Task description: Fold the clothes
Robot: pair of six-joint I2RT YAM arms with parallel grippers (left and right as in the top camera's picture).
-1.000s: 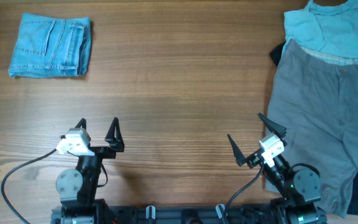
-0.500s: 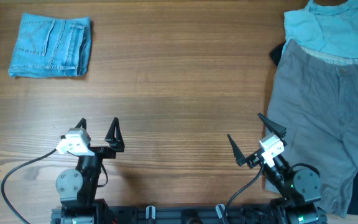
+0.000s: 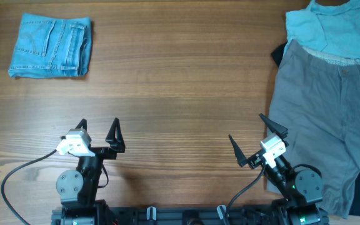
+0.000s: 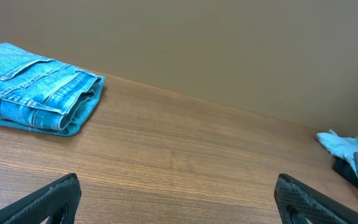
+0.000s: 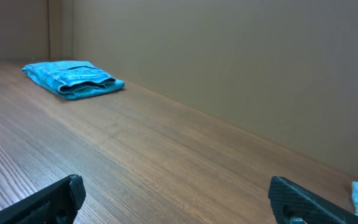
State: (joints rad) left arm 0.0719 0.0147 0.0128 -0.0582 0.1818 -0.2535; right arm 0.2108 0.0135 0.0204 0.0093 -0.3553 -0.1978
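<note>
The light blue denim jeans [image 3: 50, 45] lie folded into a compact rectangle at the table's far left corner, a back pocket facing up. They also show in the left wrist view [image 4: 33, 87] and in the right wrist view [image 5: 73, 78]. My left gripper [image 3: 99, 125] is open and empty near the front edge, far from the jeans; its fingertips frame bare wood in its wrist view [image 4: 179, 199]. My right gripper [image 3: 250, 134] is open and empty near the front edge at the right [image 5: 179, 199].
Grey trousers [image 3: 330, 119] lie spread along the right side of the table, next to my right arm. A pale teal shirt [image 3: 330, 28] lies at the far right corner, partly over them. A plain wall stands behind the table.
</note>
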